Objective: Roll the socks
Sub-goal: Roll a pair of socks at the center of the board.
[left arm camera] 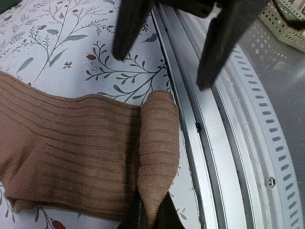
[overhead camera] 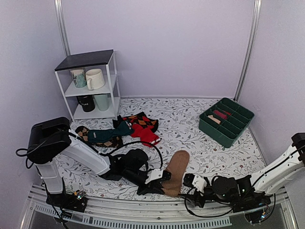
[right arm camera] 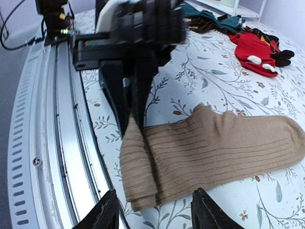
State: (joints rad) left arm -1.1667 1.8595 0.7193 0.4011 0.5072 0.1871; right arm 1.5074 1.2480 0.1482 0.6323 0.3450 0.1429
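Note:
The tan-brown socks (overhead camera: 177, 169) lie flat near the table's front edge, toes pointing away from the arms. Their near end is folded over into a short roll (right arm camera: 137, 164). My left gripper (overhead camera: 165, 186) is shut on that fold, with the knit pinched between its dark fingertips (left arm camera: 151, 215) and lifted into a peak. In the right wrist view the left gripper (right arm camera: 132, 121) clamps the far tip of the fold. My right gripper (right arm camera: 158, 212) stands open just short of the rolled end, its fingers (right arm camera: 108, 212) straddling it with nothing between them. In the top view the right gripper (overhead camera: 186, 181) sits just right of the socks.
A red sock (overhead camera: 145, 134) and dark teal and argyle socks (overhead camera: 106, 137) lie behind the left arm. A green divided bin (overhead camera: 228, 121) stands at the back right, a white shelf with mugs (overhead camera: 90, 86) at the back left. A metal rail (left arm camera: 209, 157) runs along the near edge.

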